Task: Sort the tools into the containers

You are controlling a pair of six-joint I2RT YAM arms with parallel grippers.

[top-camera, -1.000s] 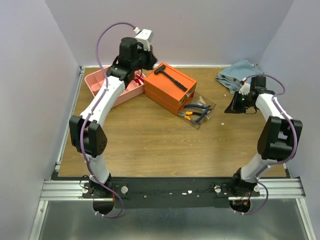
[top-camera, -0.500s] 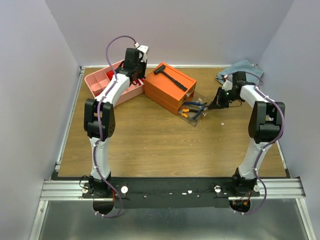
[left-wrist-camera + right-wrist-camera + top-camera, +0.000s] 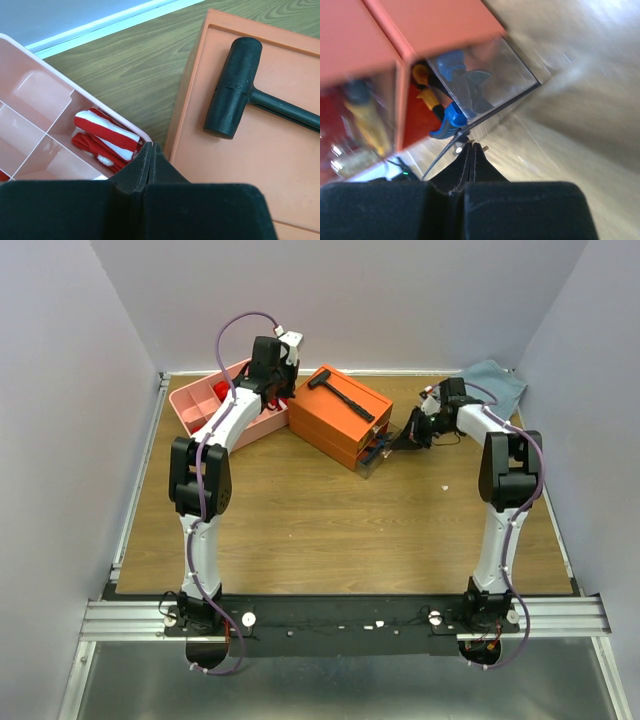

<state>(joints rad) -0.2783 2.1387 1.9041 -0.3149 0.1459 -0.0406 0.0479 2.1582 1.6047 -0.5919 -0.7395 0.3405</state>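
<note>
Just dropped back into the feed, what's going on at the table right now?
The right hand is shut and empty, its tip at the front of the clear drawer of the orange box; the drawer sticks partly out with blue-handled pliers inside. The left hand, also shut and empty, hovers over the gap between the pink tray and the box. The black hammer lies on the box's lid.

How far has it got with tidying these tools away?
Done: blue-handled pliers lie in the clear drawer, and red-and-white striped items sit in the pink tray. In hand: the shut right claw is at that drawer's front, which sticks out of the orange box. Left: the hammer lies on top of the box.
</note>
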